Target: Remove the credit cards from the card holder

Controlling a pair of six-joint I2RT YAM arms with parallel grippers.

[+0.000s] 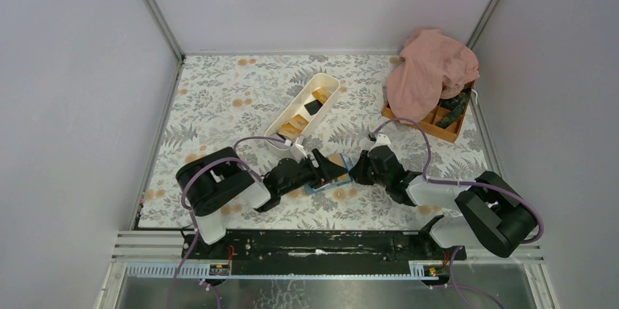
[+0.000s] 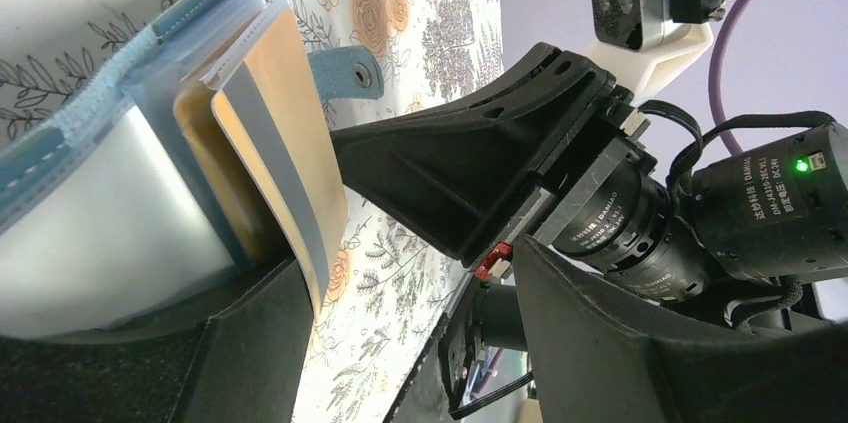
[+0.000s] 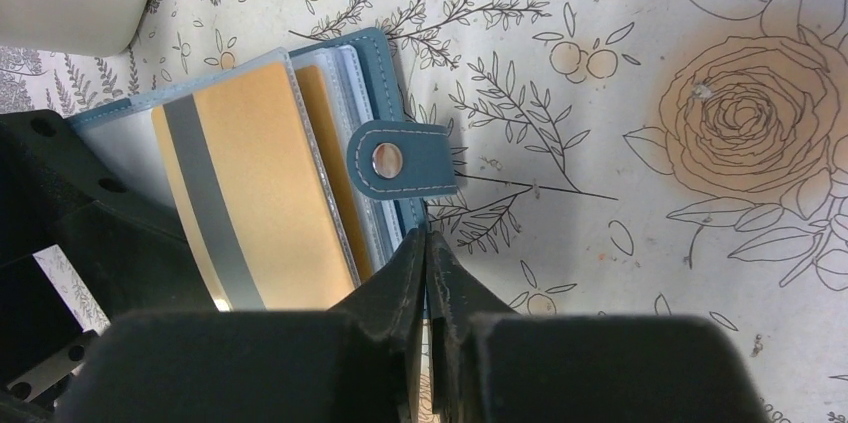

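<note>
The blue card holder (image 1: 341, 164) lies open on the flowered table between my two grippers. Its clear sleeves hold orange-yellow credit cards (image 3: 260, 193), one with a grey stripe, and its snap strap (image 3: 400, 158) points right. My right gripper (image 3: 427, 243) has its jaws pressed together at the edge of the holder's blue cover, just below the strap. My left gripper (image 2: 405, 278) stands wide open; its left finger (image 2: 240, 343) rests against the sleeves (image 2: 250, 123) and bare table shows in its gap. In the top view the left gripper (image 1: 330, 166) covers much of the holder.
A long white tray (image 1: 326, 82) with orange and black cards in it lies just behind the holder. At the back right an orange compartment box (image 1: 438, 125) sits half under a pink cloth (image 1: 431, 71). Walls close in the table on three sides.
</note>
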